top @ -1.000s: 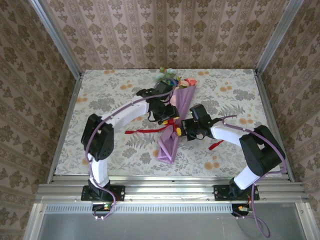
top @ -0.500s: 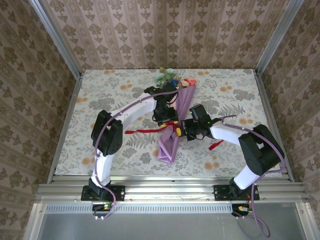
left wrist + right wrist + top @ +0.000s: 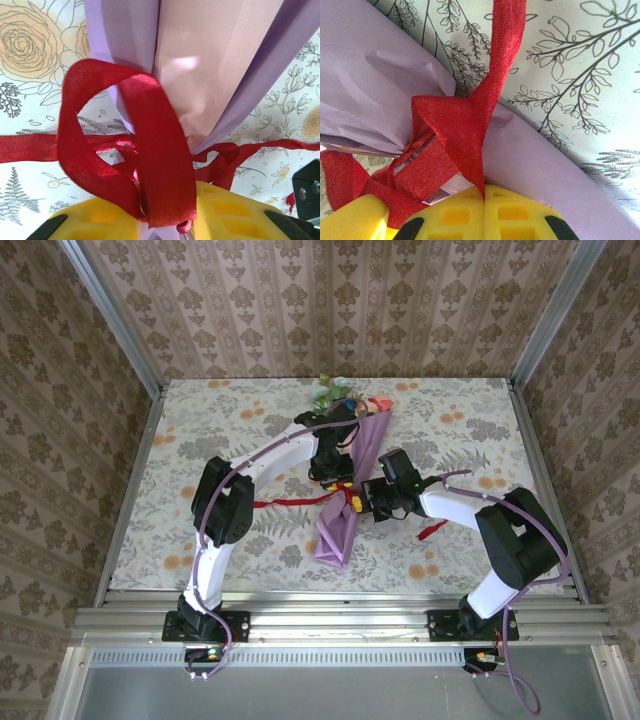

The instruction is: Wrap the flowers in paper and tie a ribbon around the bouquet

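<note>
The narrow lilac-purple paper cone bouquet (image 3: 337,530) lies mid-table. The right claw (image 3: 484,210) is pinched together on the thin bright red ribbon (image 3: 150,165); the left claw (image 3: 167,220) has a loop between its fingers (image 3: 95,220) (clamped or not, I cannot tell). Pull apart slowly, so the knot tightens gently.

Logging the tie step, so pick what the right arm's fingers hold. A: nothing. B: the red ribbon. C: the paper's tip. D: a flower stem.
B: in the right wrist view the right gripper has its yellow fingers pressed together, and a strand of the ribbon runs out from between them across the lilac bouquet.
</note>
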Motion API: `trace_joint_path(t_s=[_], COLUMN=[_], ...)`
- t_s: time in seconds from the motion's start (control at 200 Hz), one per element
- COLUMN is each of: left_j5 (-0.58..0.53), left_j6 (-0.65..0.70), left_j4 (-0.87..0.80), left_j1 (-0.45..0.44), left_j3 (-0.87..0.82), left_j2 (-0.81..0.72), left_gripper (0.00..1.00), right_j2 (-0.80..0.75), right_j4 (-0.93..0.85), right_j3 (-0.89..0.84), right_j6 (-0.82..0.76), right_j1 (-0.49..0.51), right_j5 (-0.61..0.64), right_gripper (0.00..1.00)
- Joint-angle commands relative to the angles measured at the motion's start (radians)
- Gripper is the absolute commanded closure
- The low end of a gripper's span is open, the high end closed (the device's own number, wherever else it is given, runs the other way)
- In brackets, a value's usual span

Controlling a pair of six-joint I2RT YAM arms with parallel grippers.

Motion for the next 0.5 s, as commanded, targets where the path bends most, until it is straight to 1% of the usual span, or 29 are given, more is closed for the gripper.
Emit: trace_joint_path(t_s=[0.0,0.155,0.24,0.32,0.41,0.495], left_j5=[-0.014,-0.019,-0.028,-0.038,-0.044,-0.034], left_j6=[0.01,0.008,0.005,-0.007,-0.031,-0.05], left_j4=[-0.036,-0.035,-0.033,-0.01,0.048,0.132], left_j1=[0.011,0.012,0.013,0.013,0.015,0.013], left_j3=[0.026,0.015,0.008,-0.018,-0.074,-0.147], left_j2=[0.013,0.007,0.0,-0.021,-0.063,-0.115], left_gripper=[0.74,0.81,0.86,0.93,1.0,1.0], right_j2=[0.014,0.012,0.011,0.01,0.01,0.01], right_j4=[-0.012,-0.017,-0.02,-0.024,-0.024,-0.025], right_j3=[0.0,-0.001,0.0,0.0,-0.003,-0.002], right_j6=[-0.008,-0.01,-0.015,-0.017,-0.018,-0.024], right_j1=[0.005,0.005,0.005,0.005,0.005,0.002], right_j5=[-0.011,-0.009,-0.009,-0.01,-0.011,-0.014], right_gripper=[1.0,1.0,1.0,1.0,1.0,1.0])
